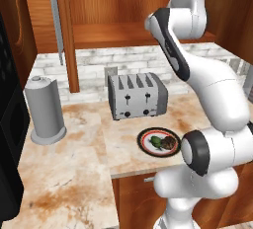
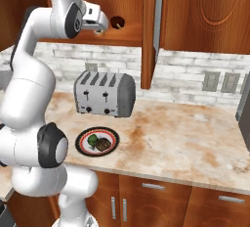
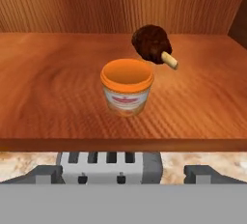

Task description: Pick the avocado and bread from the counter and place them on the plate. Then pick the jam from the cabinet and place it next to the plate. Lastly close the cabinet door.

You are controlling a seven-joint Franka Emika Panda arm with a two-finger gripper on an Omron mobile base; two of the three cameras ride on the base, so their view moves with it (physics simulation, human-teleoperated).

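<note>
The jaws stand wide apart and hold nothing; in the hand view the two tips show at the far left and far right of the bottom, with the toaster (image 3: 103, 166) seen between them below the shelf edge. The gripper (image 2: 100, 27) is raised to the open cabinet (image 2: 205, 13), just in front of its shelf (image 3: 53, 97), and points at the jam (image 3: 127, 88). The jam stands upright on the shelf, near the front edge and straight ahead of the jaws, not yet touched. Just behind the jam, a little to its right, lies a dark brown round thing (image 3: 151, 43) with a tan tip; it looks close to the jam but apart from it.

Below the jam, on the tabletop (image 1: 74, 173), the plate (image 1: 159, 141) lies in front of the toaster. The avocado (image 1: 156, 141) and the bread (image 1: 169, 142) are both on it, side by side.

So I judge the first part as done. Left are: to grasp the jam, to set it beside the plate, and to close the cabinet door (image 2: 149, 30), which is open now.
</note>
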